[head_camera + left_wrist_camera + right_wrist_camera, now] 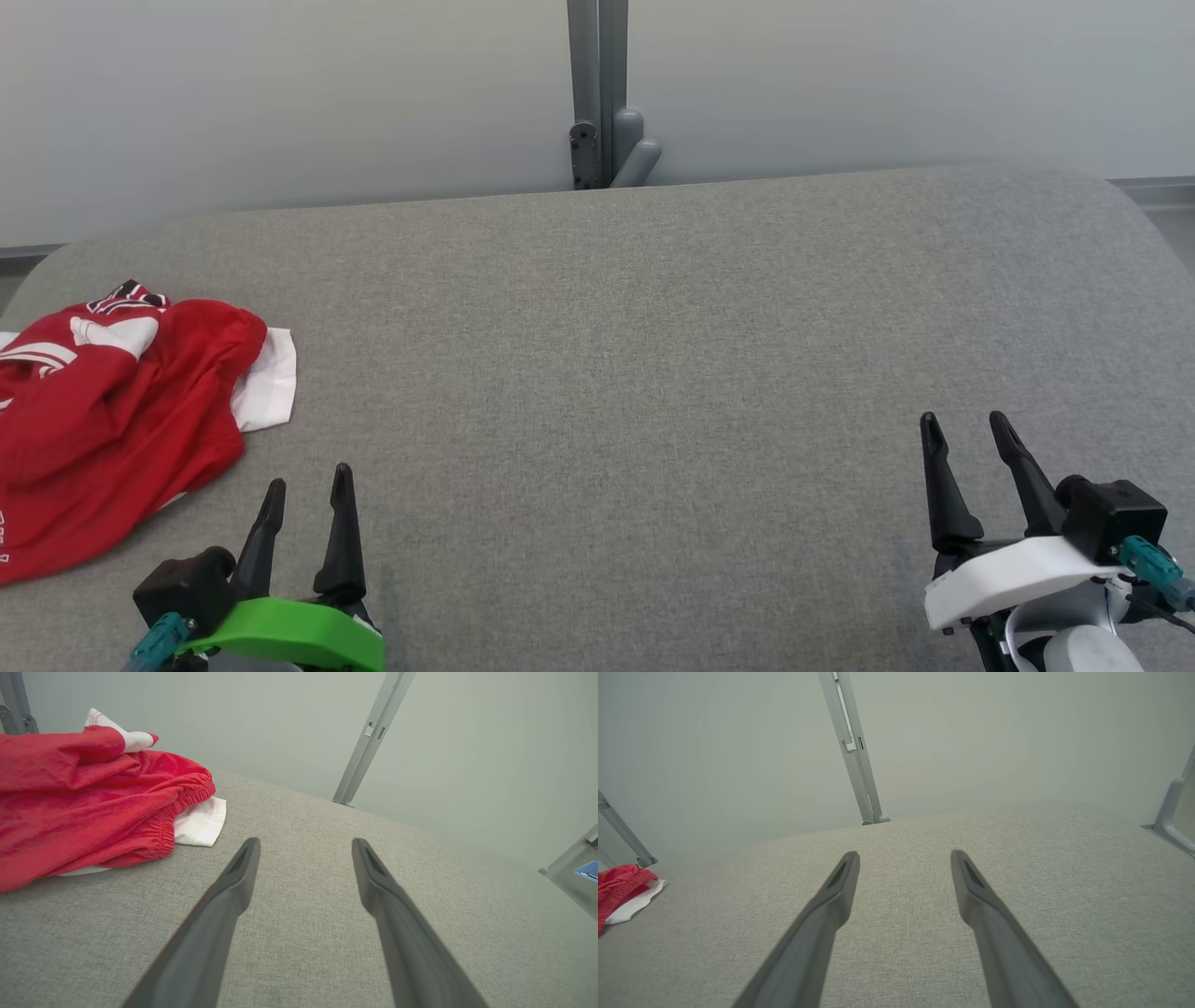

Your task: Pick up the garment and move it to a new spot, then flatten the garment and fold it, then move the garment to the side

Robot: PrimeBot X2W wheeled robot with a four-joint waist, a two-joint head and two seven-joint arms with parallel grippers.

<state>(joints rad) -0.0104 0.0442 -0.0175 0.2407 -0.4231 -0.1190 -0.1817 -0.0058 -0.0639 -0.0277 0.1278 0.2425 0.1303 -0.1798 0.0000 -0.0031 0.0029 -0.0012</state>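
The garment (121,420) is a crumpled red piece with white parts and an elastic hem, lying at the left edge of the grey padded table (635,373). In the left wrist view the garment (88,802) lies up and to the left of my fingers. My left gripper (308,481) stands open near the front edge, just right of the cloth and apart from it, empty. Far to the right, my right gripper (966,425) is open and empty too. The right wrist view catches a corner of the garment (621,893) at its far left.
A grey metal post (602,93) rises behind the table's far edge against a pale wall. Another post bracket (1171,812) stands at the table's right side. Bare grey cloth surface stretches between and ahead of both grippers.
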